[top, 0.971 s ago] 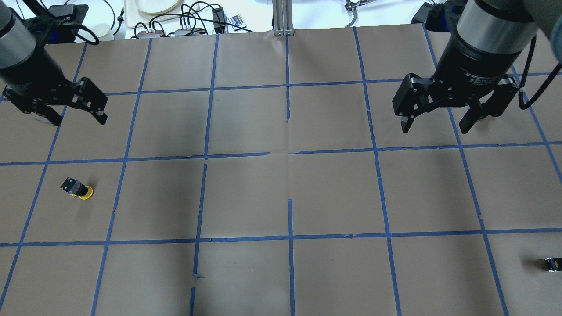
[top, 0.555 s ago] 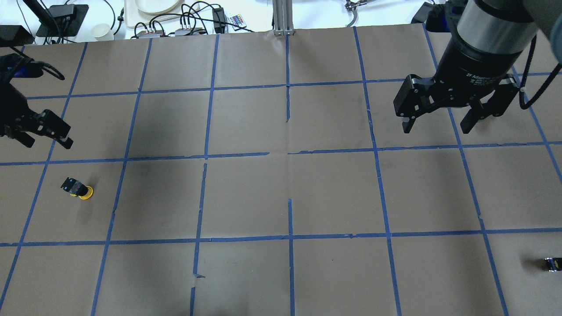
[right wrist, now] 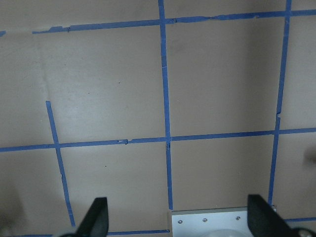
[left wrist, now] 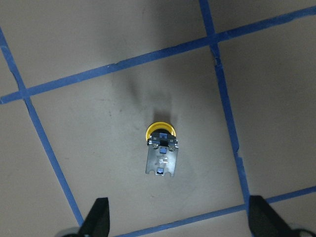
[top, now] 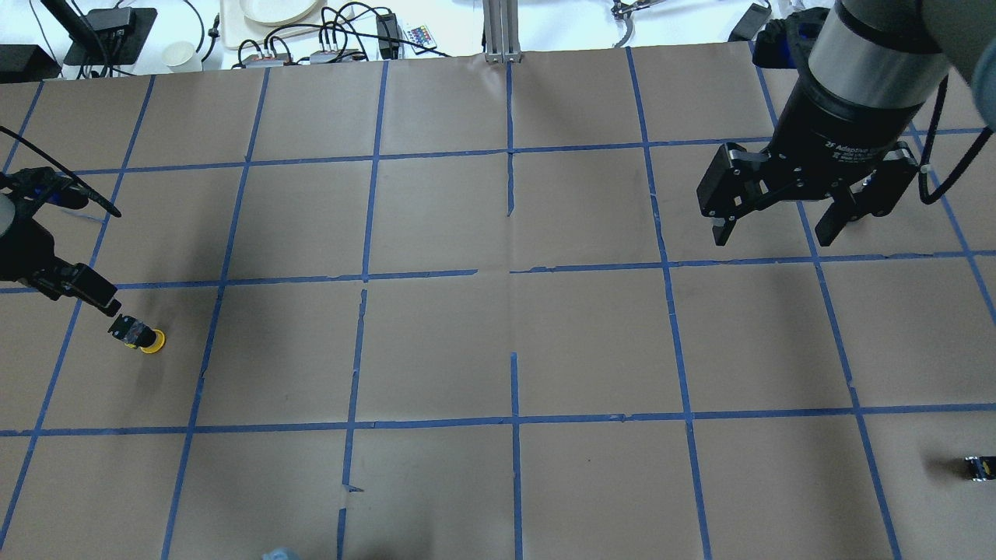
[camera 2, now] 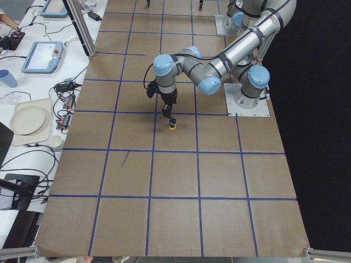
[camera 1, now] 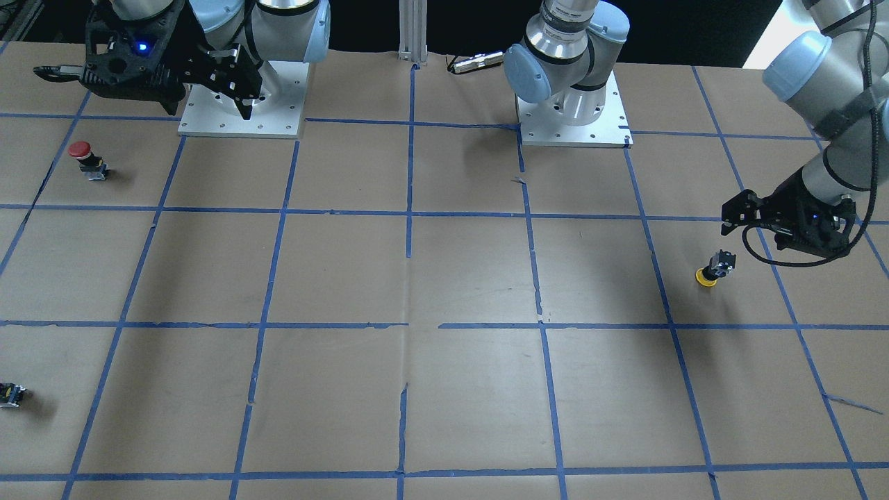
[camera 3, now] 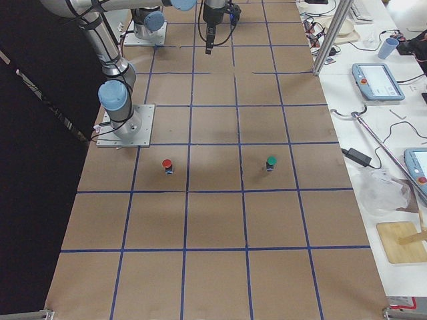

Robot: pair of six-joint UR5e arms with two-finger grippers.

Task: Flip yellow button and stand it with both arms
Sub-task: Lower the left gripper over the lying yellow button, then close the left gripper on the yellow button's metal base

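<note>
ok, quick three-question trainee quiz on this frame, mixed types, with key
1. True or false: the left gripper is shut on the yellow button.
2. Which end of the yellow button is down? A: the cap. B: the black body. C: neither, it lies flat on its side.
3. Fill in: the right gripper is ___, with nothing between its fingers.

Key: 1 false, it is open just above the button, not touching it. 2 A. 3 open.
</note>
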